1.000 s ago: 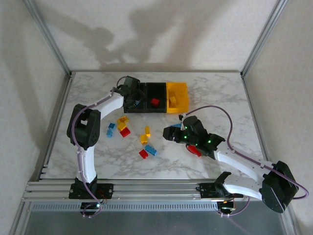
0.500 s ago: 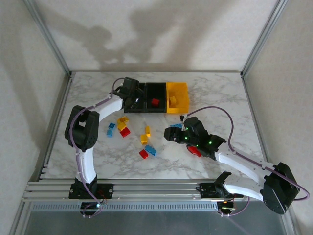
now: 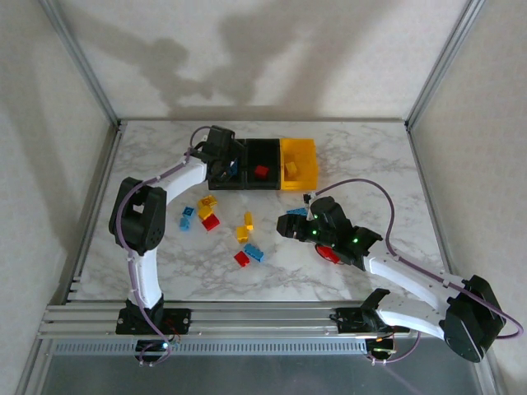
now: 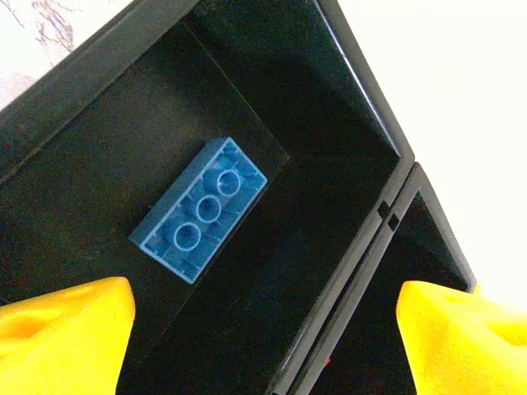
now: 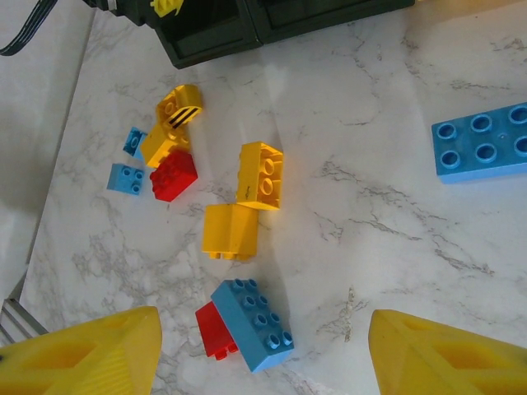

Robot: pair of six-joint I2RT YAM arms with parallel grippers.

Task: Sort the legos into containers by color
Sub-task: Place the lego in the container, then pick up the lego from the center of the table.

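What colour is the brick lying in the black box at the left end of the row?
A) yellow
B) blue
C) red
B: the left wrist view looks down on a blue brick lying flat on the floor of that black box.

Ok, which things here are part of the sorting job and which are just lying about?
Job: left black bin, middle black bin, yellow bin, blue brick inside the left one, flat blue plate, loose yellow brick, red brick.
Just there: aluminium rail, marble table.
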